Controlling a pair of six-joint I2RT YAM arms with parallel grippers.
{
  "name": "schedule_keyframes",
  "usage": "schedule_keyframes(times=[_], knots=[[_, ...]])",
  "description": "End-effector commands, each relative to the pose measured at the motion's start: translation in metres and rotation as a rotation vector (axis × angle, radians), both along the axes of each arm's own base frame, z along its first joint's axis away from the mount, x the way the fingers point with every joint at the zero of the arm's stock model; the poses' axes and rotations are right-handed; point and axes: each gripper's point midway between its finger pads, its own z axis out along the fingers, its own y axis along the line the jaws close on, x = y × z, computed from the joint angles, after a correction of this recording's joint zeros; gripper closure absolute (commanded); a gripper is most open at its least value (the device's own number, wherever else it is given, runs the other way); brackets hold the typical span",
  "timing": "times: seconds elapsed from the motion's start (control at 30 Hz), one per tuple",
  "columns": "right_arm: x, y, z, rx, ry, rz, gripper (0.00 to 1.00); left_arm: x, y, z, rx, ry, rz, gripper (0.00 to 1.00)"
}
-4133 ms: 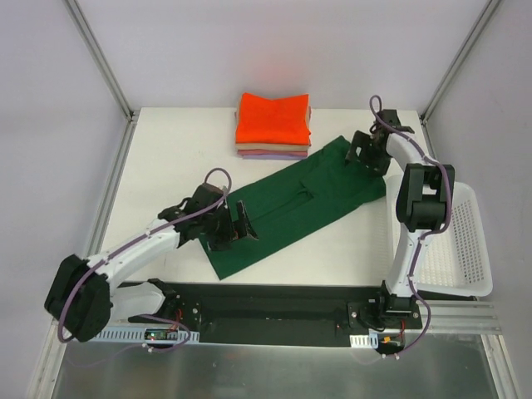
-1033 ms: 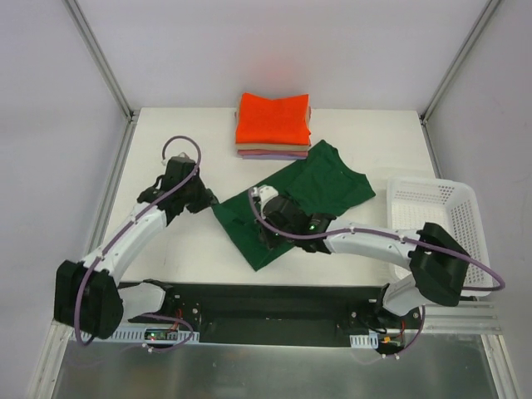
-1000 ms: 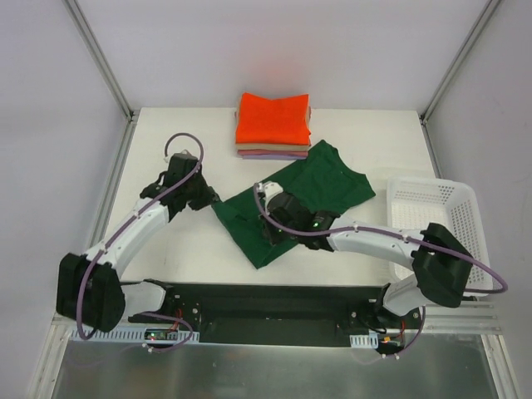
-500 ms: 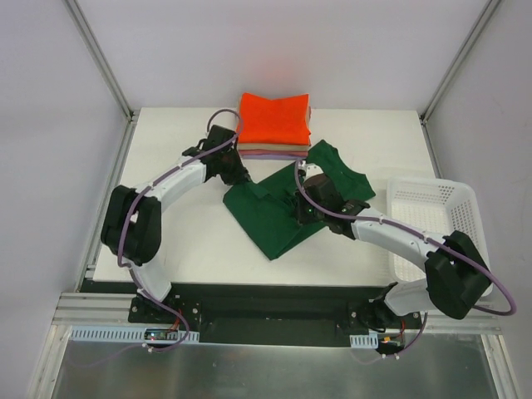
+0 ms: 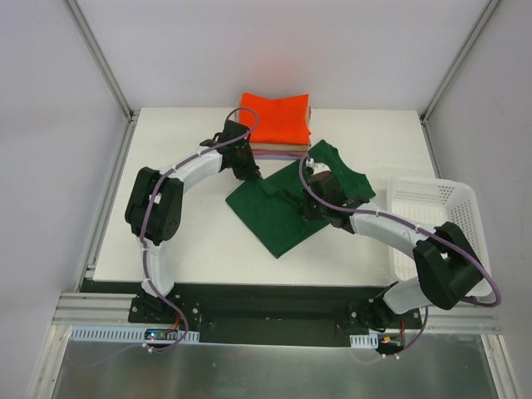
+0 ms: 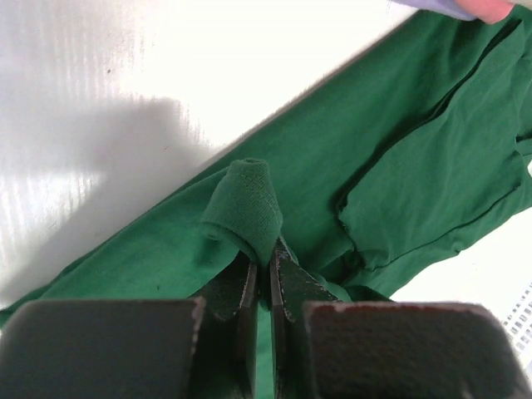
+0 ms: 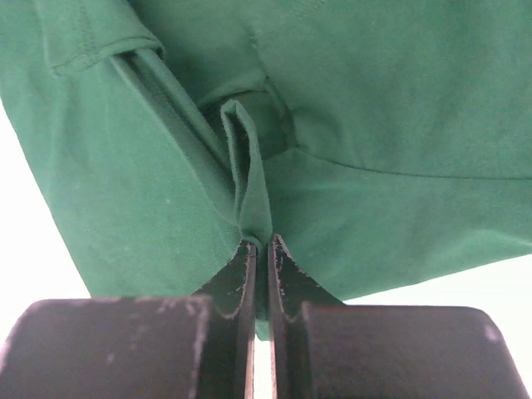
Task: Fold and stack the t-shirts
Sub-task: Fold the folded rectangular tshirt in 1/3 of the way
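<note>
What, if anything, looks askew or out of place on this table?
The dark green t-shirt lies diagonal and bunched, with the left gripper and right gripper each pinching a ridge of it. The folded stack behind looks neat.

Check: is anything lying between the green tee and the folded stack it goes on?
Nothing visible. Left gripper and right gripper pinch the green tee, which lies just before the stack.

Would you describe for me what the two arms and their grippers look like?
The left arm and right arm have white shells with bulky black joints; a purple cable runs along each. The left gripper and right gripper are black, with flat tapering fingers scuffed pale at the edges.
</note>
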Motion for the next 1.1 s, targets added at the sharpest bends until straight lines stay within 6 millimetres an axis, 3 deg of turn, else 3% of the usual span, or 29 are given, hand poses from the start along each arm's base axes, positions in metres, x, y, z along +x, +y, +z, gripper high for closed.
schedule_keyframes(times=[0.0, 0.17, 0.23, 0.27, 0.33, 0.4, 0.43, 0.47, 0.57, 0.67, 0.77, 0.9, 1.0, 1.07], knots=[[-0.001, -0.032, -0.032, -0.123, 0.064, -0.085, 0.99, 0.035, 0.007, 0.007, 0.033, -0.099, 0.016, 1.0], [0.012, -0.039, -0.046, -0.172, 0.042, -0.122, 0.92, 0.04, 0.007, -0.007, 0.057, -0.086, 0.014, 0.81], [0.019, -0.046, -0.045, -0.2, 0.024, -0.158, 0.78, 0.042, 0.006, -0.004, 0.055, -0.095, 0.005, 0.69], [0.021, -0.052, -0.043, -0.23, 0.013, -0.191, 0.66, 0.042, 0.005, -0.002, 0.053, -0.101, -0.003, 0.6], [0.024, -0.067, -0.033, -0.273, -0.007, -0.268, 0.41, 0.043, 0.002, 0.01, 0.038, -0.126, -0.024, 0.51], [0.023, -0.081, -0.02, -0.302, -0.038, -0.329, 0.27, 0.039, -0.002, 0.024, 0.016, -0.148, -0.056, 0.38], [0.022, -0.087, -0.013, -0.31, -0.054, -0.347, 0.22, 0.036, -0.002, 0.031, 0.006, -0.158, -0.064, 0.25], [0.019, -0.091, -0.005, -0.311, -0.071, -0.352, 0.18, 0.032, -0.002, 0.037, 0.001, -0.169, -0.072, 0.03], [0.011, -0.099, 0.007, -0.304, -0.096, -0.354, 0.11, 0.018, 0.005, 0.055, -0.007, -0.195, -0.074, 0.01], [0.002, -0.1, 0.013, -0.27, -0.103, -0.334, 0.0, -0.008, 0.018, 0.06, 0.001, -0.191, -0.063, 0.01], [-0.006, -0.075, 0.014, -0.168, -0.092, -0.192, 0.04, -0.027, 0.042, 0.054, 0.063, -0.194, -0.006, 0.01], [-0.03, -0.003, 0.022, 0.046, -0.125, 0.173, 0.04, -0.051, 0.069, 0.03, 0.127, -0.152, 0.043, 0.01], [-0.057, 0.033, 0.021, -0.017, -0.165, 0.408, 0.03, -0.067, 0.079, 0.004, 0.12, -0.064, 0.071, 0.02], [-0.068, 0.048, 0.014, -0.106, -0.194, 0.497, 0.02, -0.071, 0.084, -0.01, 0.114, -0.021, 0.089, 0.12]])
